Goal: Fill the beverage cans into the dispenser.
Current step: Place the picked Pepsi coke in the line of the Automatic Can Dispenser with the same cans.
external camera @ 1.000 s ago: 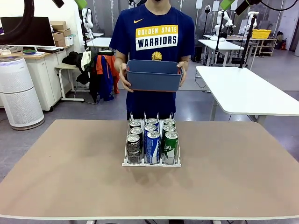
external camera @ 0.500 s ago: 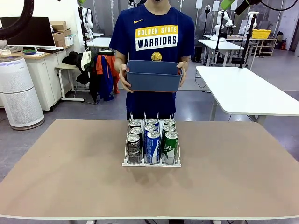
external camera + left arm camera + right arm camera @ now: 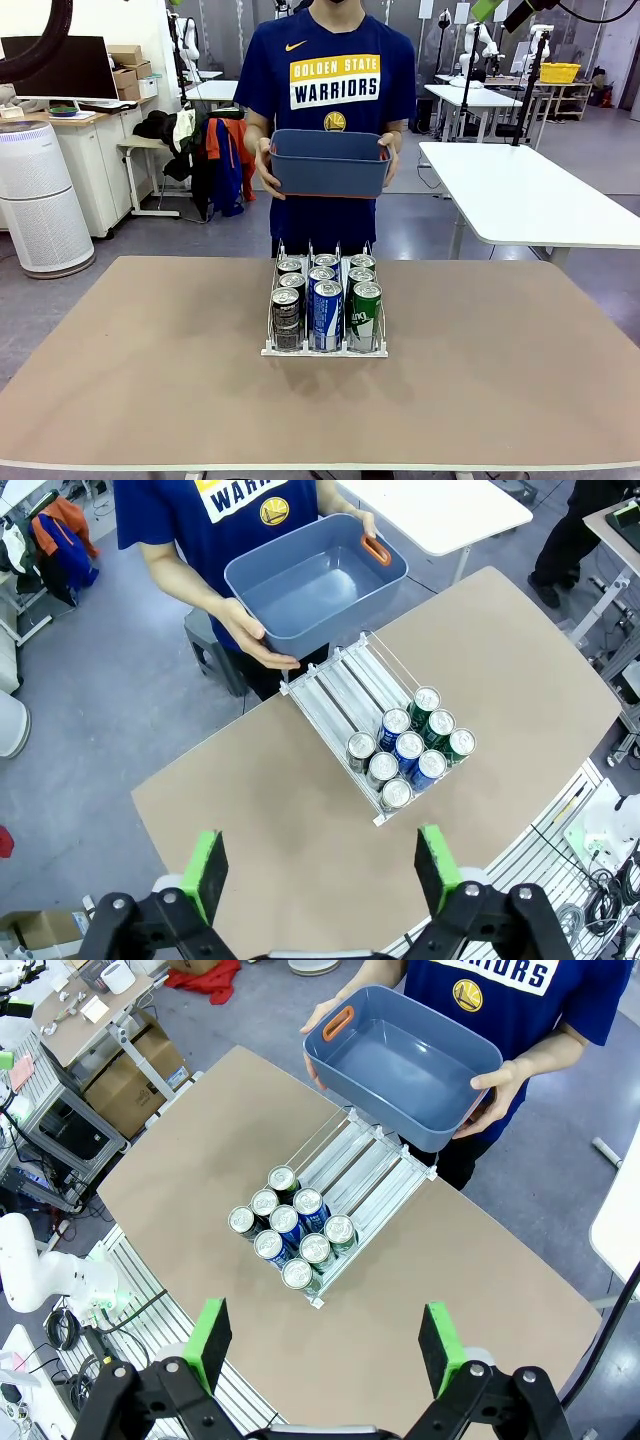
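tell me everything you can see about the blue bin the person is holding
The bin is a blue-grey rectangular plastic tub with rounded corners, plain walls and an orange handle cutout at each short end. It looks empty inside. The person's hands grip its two short ends, holding it level at waist height, off the table, just beyond the far end of the dispenser. Nothing else touches it.

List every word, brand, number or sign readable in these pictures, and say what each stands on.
"GOLDEN STATE WARRIORS": on the person's blue shirt, front view.
Nike swoosh sign: same shirt, at the chest.
Round yellow team badge: same shirt, just above the bin the person holds.
Lettering on the beverage cans in the dispenser: too small and blurred to read.
Bin: no print to be seen.
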